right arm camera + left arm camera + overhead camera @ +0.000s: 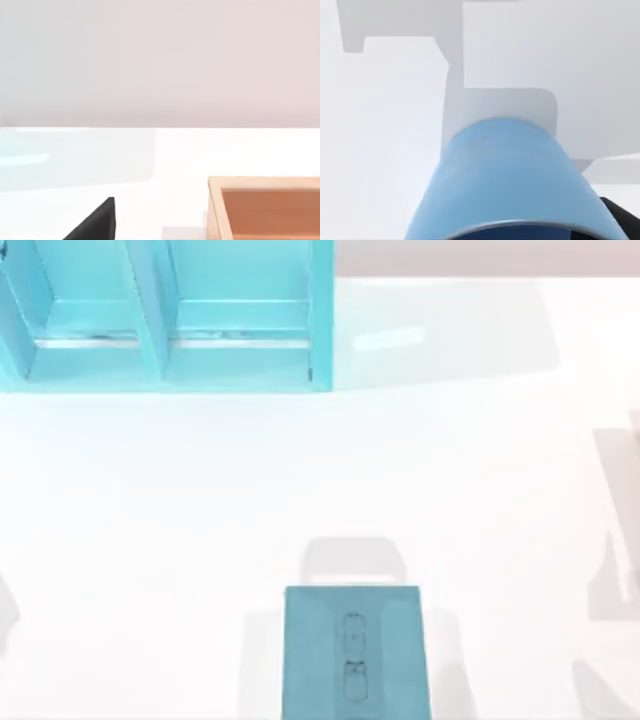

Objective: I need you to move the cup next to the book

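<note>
Left end effector (pixel 620 220) grips the cup (pixel 510 185), its long axis running away from the wrist camera.

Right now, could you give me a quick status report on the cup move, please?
Cup close under the left wrist camera, above white table. Book flat at table's near edge, centre. Shelf unit far left, well away from book. Wooden box near right arm.

Teal book (pixel 355 652) lies flat at the table's (pixel 200 500) near edge, centre, dark outlined marks along its middle. Light-blue shelf unit (pixel 165 315) with compartments stands at far left, well apart from the book.
</note>
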Controlling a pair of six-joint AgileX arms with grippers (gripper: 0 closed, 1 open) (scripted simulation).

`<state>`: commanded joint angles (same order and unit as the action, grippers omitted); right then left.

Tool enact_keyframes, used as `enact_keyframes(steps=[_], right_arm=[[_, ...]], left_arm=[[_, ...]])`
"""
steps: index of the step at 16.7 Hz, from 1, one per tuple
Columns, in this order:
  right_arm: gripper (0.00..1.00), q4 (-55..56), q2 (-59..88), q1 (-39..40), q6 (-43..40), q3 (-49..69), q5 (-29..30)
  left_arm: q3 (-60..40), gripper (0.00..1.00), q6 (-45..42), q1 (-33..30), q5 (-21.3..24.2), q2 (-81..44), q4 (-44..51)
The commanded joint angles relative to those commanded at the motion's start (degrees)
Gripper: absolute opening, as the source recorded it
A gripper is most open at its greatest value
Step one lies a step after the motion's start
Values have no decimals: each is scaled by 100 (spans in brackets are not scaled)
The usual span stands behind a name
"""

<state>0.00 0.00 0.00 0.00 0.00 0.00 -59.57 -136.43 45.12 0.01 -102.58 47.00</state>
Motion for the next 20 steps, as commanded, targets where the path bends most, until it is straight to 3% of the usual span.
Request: enact_keyframes(steps=[9, 15, 20], right_arm=[[100, 0, 0, 0, 0, 0, 0], [100, 0, 0, 0, 0, 0, 0], [100, 0, 0, 0, 0, 0, 0]], left_arm=[[-667, 0, 1, -20, 0, 418, 1115], [-688, 0, 47, -42, 8, 431, 1137], [-708, 0, 1007, -730, 152, 493, 1239]])
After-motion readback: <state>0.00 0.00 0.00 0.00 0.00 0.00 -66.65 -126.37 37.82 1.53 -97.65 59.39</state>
